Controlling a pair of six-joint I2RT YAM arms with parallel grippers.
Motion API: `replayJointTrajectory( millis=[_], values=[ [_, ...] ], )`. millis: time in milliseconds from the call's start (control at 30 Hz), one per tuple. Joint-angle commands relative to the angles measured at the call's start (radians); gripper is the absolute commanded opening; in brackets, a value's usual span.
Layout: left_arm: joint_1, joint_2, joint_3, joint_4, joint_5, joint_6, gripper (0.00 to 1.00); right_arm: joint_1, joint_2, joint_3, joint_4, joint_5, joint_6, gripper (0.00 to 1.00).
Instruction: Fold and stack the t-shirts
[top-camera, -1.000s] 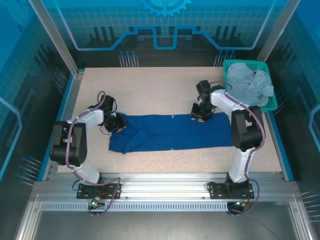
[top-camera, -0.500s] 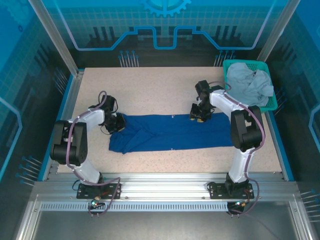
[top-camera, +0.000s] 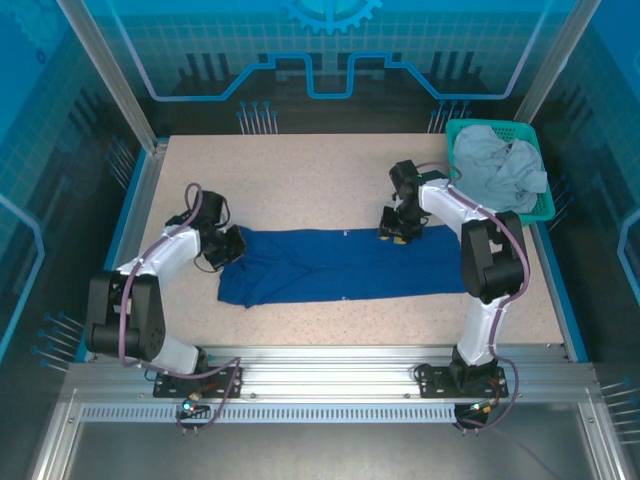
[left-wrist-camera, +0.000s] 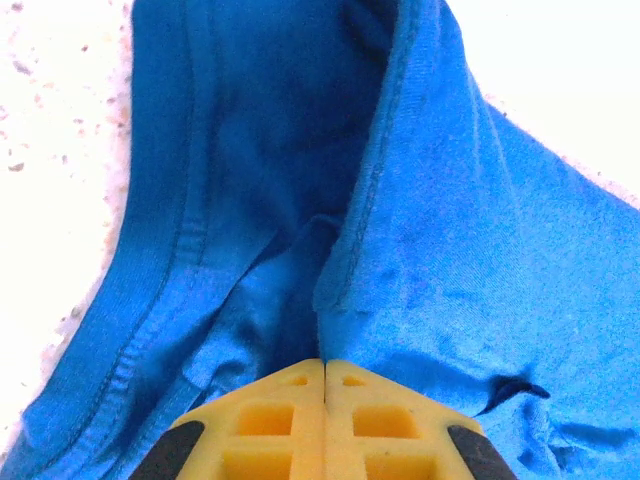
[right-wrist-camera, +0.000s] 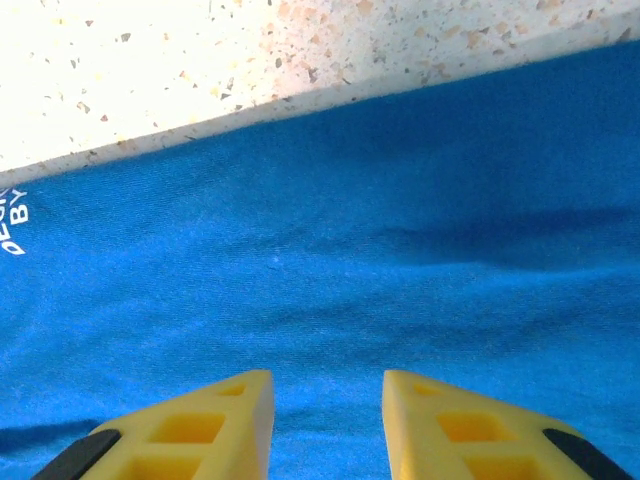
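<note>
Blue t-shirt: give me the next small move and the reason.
Probably close the right pincer on the far edge of the blue t-shirt. The left pincer is shut on its bunched end, while the right one's jaws stand open over the cloth, so lifting now would likely raise one end alone.

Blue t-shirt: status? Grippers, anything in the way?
Left gripper shut on blue t-shirt, left end. Right gripper open at its far edge. Grey t-shirt in basket. Nothing blocking.
</note>
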Motion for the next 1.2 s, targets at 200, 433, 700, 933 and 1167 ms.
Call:
replayJointTrajectory(
  millis=[200, 433, 700, 933, 1167],
  values=[
    [-0.004, -0.121, -0.083, -0.126, 0.059, -0.129, 0.0, 0.01, 0.02, 0.018, -0.007, -0.01, -0.011, 0.34],
    [-0.004, -0.066, -0.064, -0.093, 0.059, -0.13, 0.0, 0.013, 0.015, 0.013, -0.008, -0.022, -0.02, 0.34],
    [-0.004, -0.053, 0.023, -0.168, 0.029, -0.165, 0.0, 0.016, -0.009, -0.016, -0.005, -0.014, -0.014, 0.33],
    [0.037, -0.019, 0.096, -0.203, 0.035, -0.186, 0.0, 0.015, -0.006, -0.009, -0.008, -0.014, -0.017, 0.33],
    [0.059, 0.089, 0.211, -0.259, 0.061, -0.16, 0.0, 0.015, 0.007, -0.004, -0.007, -0.019, -0.016, 0.33]
  ],
)
